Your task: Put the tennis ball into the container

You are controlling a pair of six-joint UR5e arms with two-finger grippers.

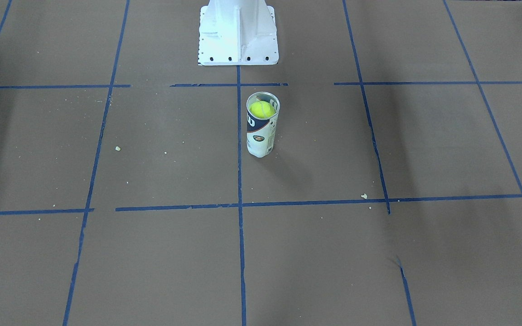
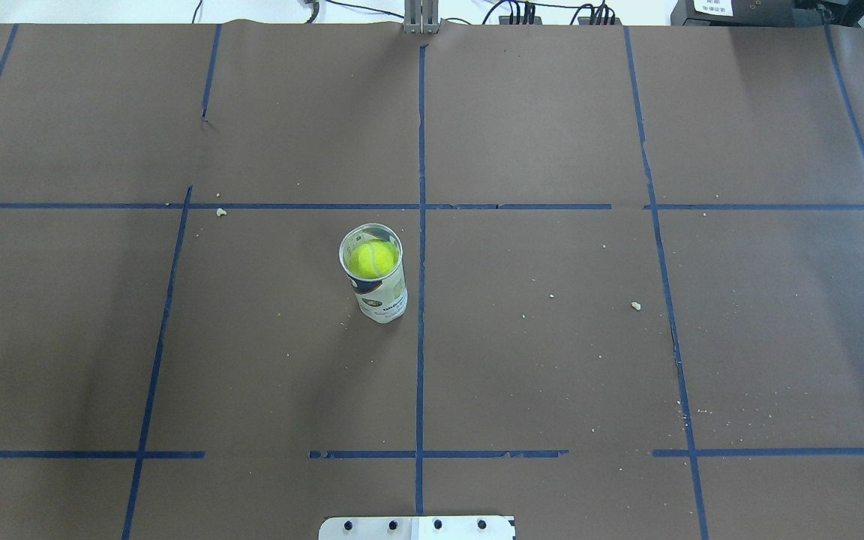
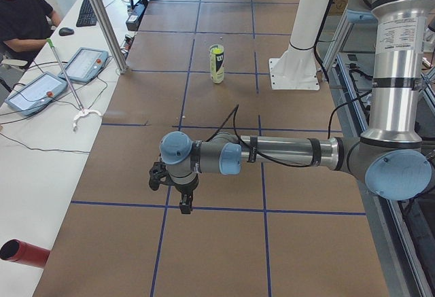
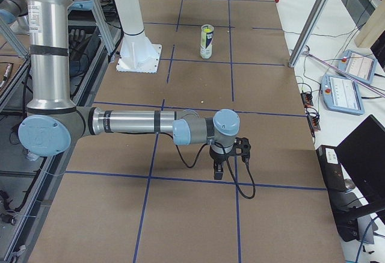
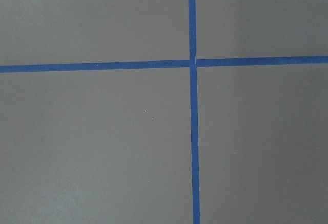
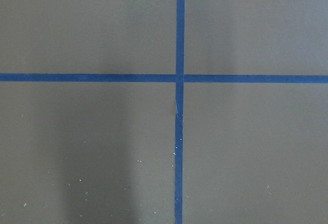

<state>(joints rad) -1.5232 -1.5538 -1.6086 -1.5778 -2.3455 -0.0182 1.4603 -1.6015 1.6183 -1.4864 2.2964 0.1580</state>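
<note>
The clear container point(image 1: 261, 136) point(image 2: 382, 298) stands upright near the table's middle, just in front of the pedestal. The yellow-green tennis ball point(image 1: 262, 109) point(image 2: 373, 258) sits inside it, near the open metal rim. Neither gripper appears in the overhead or front view. The left gripper point(image 3: 183, 202) shows only in the exterior left view, hanging over a tape line far from the container point(image 3: 217, 64); I cannot tell if it is open or shut. The right gripper point(image 4: 219, 170) shows only in the exterior right view, equally far from the container point(image 4: 207, 45); its state cannot be told either. Both wrist views show only brown paper and blue tape.
The white robot pedestal point(image 1: 238, 36) point(image 3: 299, 39) stands behind the container. Blue tape lines grid the brown table cover. A seated operator point(image 3: 20, 11), control tablets point(image 3: 85, 62) and a red cylinder point(image 3: 24, 253) are on the side table.
</note>
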